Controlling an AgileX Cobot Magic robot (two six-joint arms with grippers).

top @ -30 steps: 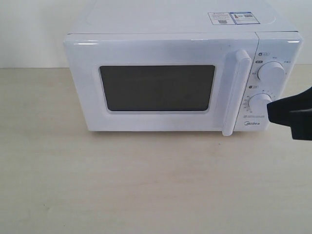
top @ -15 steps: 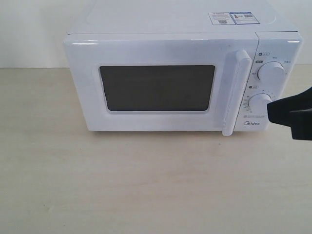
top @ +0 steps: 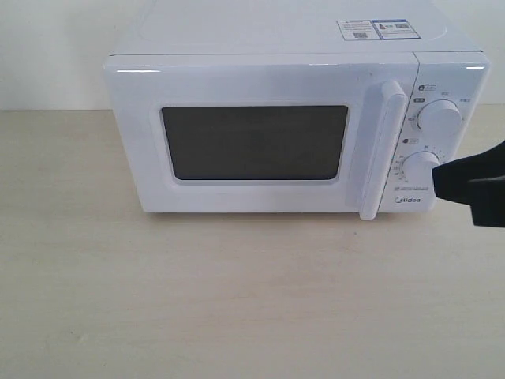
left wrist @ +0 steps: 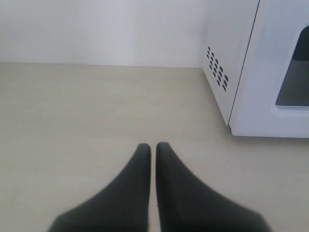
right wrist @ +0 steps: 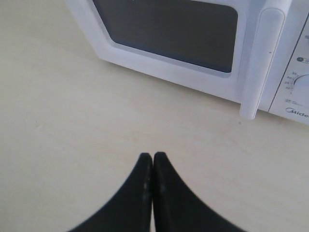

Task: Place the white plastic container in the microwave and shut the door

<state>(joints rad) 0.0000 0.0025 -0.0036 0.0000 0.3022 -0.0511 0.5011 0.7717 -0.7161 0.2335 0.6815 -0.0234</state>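
Observation:
The white Midea microwave (top: 292,126) stands on the table with its door (top: 252,134) shut; the dark window (top: 254,143) and the vertical bar handle (top: 380,150) face the camera. The white plastic container is not in view in any frame. My right gripper (top: 435,180) shows as a black shape at the right edge, in front of the lower knob (top: 420,168); its wrist view shows it (right wrist: 153,155) shut and empty over bare table, short of the handle (right wrist: 263,58). My left gripper (left wrist: 153,146) is shut and empty, off the microwave's vented side (left wrist: 218,72).
Pale wooden tabletop (top: 237,300) stretches in front of the microwave, a white wall (top: 47,47) behind. Stickers (top: 377,29) lie on the microwave's top. The upper knob (top: 439,118) sits above the lower one.

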